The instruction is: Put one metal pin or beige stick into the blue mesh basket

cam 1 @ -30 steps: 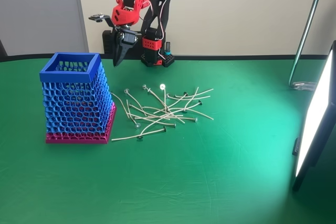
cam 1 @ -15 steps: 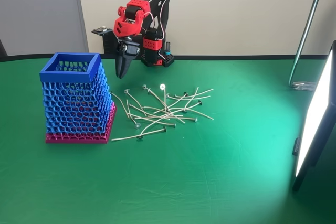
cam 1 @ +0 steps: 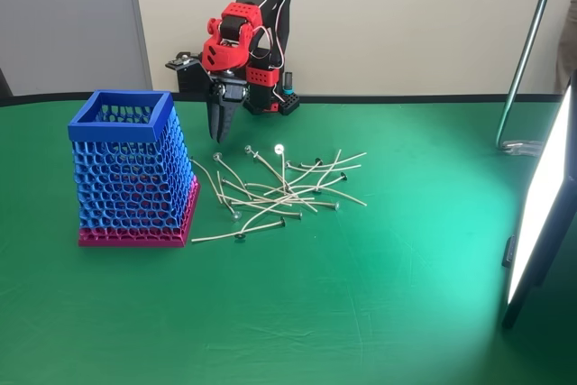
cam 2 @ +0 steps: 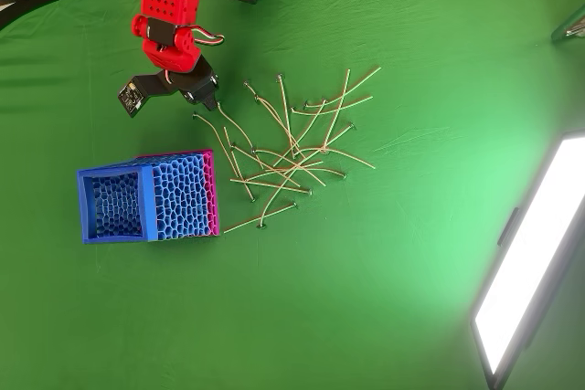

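Observation:
The blue mesh basket (cam 1: pixel 132 174) with a magenta base stands upright at the left of the green table; in the overhead view the basket (cam 2: pixel 151 199) shows its open top. Several beige sticks with small metal heads lie crossed in a loose pile (cam 1: pixel 287 194) just right of it, also seen from above as a pile (cam 2: pixel 294 158). My red and black gripper (cam 1: pixel 219 137) points straight down, partly open with nothing in it, hanging above the cloth behind the pile's left end. From above the gripper (cam 2: pixel 207 98) is beyond the basket's far right corner.
A bright light panel (cam 1: pixel 541 205) stands along the right edge, seen from above as a panel (cam 2: pixel 530 262). A metal pole (cam 1: pixel 527 51) rises at the back right. The arm's base (cam 1: pixel 268 96) sits at the table's rear edge.
The gripper has swung right, away from the basket's rim, and dropped lower toward the left end of the pile. The sticks and basket have not moved.

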Action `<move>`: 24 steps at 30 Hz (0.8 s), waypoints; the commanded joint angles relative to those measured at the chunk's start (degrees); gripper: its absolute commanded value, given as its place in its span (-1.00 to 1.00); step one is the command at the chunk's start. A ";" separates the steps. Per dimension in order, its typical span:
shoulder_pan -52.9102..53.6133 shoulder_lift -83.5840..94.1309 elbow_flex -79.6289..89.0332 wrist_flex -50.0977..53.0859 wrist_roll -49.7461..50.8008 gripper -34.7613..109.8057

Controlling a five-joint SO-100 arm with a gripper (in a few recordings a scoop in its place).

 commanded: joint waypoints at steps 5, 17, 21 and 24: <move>0.18 1.23 2.90 -4.13 -0.18 -0.28; 1.49 -2.29 3.69 -7.73 -1.05 -0.29; 1.93 -3.16 4.66 -9.14 -1.67 -0.30; 2.11 -3.87 5.01 -10.02 -1.93 -0.30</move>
